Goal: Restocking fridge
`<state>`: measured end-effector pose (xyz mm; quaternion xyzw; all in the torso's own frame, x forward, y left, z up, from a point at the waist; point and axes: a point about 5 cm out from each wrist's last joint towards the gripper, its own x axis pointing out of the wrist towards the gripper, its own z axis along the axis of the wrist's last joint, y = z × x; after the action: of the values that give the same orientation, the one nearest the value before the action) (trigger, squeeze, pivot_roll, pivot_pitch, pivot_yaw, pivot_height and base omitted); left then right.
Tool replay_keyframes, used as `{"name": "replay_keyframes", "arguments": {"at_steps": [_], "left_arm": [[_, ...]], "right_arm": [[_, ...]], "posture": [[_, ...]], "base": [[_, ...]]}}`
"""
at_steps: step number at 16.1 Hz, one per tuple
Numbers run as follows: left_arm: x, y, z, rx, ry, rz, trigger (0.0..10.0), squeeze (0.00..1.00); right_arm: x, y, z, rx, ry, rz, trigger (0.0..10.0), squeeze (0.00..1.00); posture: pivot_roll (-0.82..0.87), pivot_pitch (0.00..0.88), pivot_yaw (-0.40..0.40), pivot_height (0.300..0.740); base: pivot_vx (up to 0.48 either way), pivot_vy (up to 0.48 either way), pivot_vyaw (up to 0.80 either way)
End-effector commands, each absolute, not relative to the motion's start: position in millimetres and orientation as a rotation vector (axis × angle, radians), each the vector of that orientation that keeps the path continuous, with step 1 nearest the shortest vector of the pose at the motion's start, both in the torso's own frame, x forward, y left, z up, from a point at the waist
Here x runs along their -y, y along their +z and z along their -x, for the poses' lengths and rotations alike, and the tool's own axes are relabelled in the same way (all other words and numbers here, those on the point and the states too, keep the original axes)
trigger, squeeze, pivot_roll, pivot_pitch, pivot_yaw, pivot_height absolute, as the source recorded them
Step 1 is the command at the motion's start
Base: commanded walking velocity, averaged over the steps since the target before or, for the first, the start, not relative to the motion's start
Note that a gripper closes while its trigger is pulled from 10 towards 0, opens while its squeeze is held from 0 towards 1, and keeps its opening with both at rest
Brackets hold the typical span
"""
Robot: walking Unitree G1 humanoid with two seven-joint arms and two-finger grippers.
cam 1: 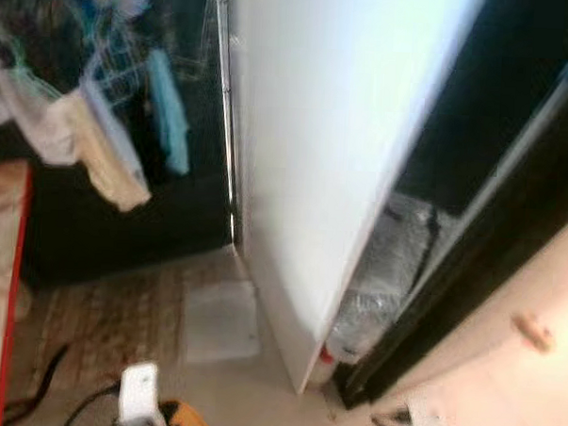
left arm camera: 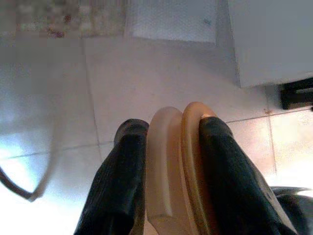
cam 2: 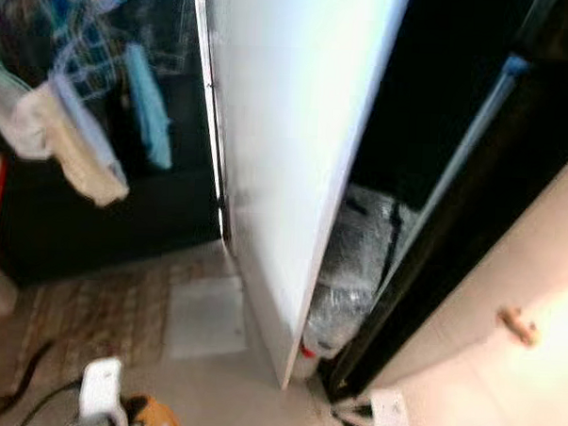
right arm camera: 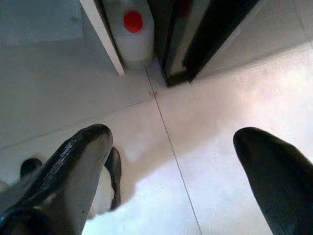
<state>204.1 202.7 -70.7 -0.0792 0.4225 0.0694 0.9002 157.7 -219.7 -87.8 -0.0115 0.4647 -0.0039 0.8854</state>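
Pinched between the black fingers of the left gripper (left arm camera: 168, 161), a tan and orange rounded object (left arm camera: 173, 166) is being held low at centre frame above the pale tiled floor (left arm camera: 146, 78). Fingers of the right gripper (right arm camera: 171, 161) are being kept spread wide over the same tiles. Across the upper centre, a white panel is standing, and a clear jug with a red cap (right arm camera: 132, 27) is being shown at its lower edge.
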Motion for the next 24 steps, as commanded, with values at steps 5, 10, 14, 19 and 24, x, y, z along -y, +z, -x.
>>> {"name": "replay_keyframes", "arguments": {"at_steps": [5,10,14,19,24], "left_arm": [[-208.9,-72.6,-199.5,-0.903,0.157,0.153,10.0,0.0],[-210.5,-69.9,-204.2,-0.895,0.156,0.15,10.0,0.0],[-210.6,-68.0,-207.9,-0.893,0.161,0.149,10.0,0.0],[-211.8,-61.7,-218.8,-0.87,0.17,0.159,10.0,0.0],[-215.7,-58.4,-222.9,-0.856,0.177,0.139,10.0,0.0]], "right_arm": [[213.9,-88.2,-159.9,-0.965,-0.005,0.007,10.0,0.0],[211.6,-86.8,-164.6,-0.955,-0.007,-0.002,10.0,0.0],[211.4,-84.8,-169.5,-0.942,-0.011,0.001,10.0,0.0],[210.1,-81.3,-178.4,-0.924,-0.02,0.002,10.0,0.0],[208.3,-81.0,-180.7,-0.931,-0.027,0.002,10.0,0.0]], "posture": [[-0.08,0.007,-0.022,0.74],[-0.08,0.0,-0.015,0.74],[-0.08,0.0,-0.015,0.74],[-0.06,0.0,-0.023,0.74],[-0.04,0.0,-0.038,0.74]], "base": [[0.0,-0.109,-0.74],[0.0,0.0,-0.74],[0.0,0.0,-0.53],[0.0,0.0,0.0],[0.0,0.0,0.0]]}}
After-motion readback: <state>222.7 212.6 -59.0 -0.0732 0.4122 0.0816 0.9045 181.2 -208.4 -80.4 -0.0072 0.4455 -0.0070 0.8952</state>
